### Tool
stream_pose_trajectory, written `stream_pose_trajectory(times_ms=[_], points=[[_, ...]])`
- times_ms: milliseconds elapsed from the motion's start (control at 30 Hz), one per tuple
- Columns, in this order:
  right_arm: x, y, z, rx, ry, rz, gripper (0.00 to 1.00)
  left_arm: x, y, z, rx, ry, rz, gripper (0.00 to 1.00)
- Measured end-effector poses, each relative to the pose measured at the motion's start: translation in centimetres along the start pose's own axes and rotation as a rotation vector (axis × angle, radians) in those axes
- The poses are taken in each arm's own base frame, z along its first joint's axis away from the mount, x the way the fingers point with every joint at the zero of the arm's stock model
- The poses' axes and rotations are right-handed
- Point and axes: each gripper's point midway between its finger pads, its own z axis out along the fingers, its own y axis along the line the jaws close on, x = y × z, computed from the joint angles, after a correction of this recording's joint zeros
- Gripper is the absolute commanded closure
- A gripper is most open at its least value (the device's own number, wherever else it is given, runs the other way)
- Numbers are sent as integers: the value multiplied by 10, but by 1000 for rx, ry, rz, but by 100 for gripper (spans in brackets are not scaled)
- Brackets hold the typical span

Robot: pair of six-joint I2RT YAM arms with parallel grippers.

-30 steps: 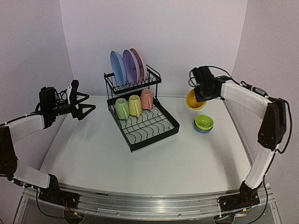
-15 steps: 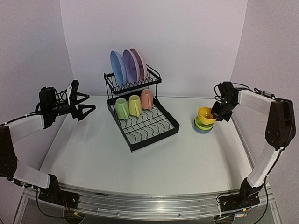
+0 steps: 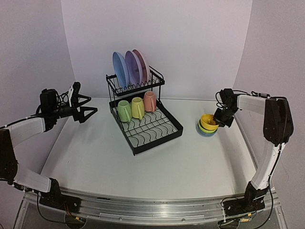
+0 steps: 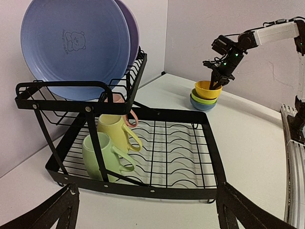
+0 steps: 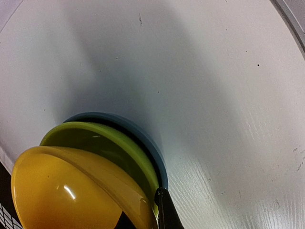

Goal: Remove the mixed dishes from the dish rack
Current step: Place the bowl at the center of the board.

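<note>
Right fingers [image 5: 164, 212] pinched narrow on rim of yellow bowl [image 3: 208, 120]; bowl sits in green bowl [image 4: 206, 99] over blue bowl [image 4: 202, 106] on counter [image 3: 143, 167], well right of dish rack [image 3: 152, 129]; left fingers [image 4: 57, 211] spread wide, holding nothing, hovering left of dish rack; blue plate [image 3: 120, 69], purple plate [image 3: 132, 67], pink plate [image 3: 142, 64] upright on rack's upper shelf; light green mug [image 3: 124, 110], yellow mug [image 3: 137, 108], pink mug [image 3: 149, 101] in row at back of rack's lower tray.
</note>
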Motion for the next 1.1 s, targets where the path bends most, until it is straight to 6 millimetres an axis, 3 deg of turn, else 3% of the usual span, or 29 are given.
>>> stream_pose_trajectory(times_ms=[200,333,733,967,1100], points=[[-4,5,6,-9,-7,-33,65,1,0,0,0,1,-18,0],[-3,8,9,-25,3,-48,53,3,1,1,0,5,-24,0],[0,7,11,-26,13,-66,46,3,1,1,0,5,-25,0],[20,-1,33,-47,38,-66,44,3,1,1,0,5,-25,0],[24,3,39,-93,36,-67,44,3,1,1,0,4,-24,0]])
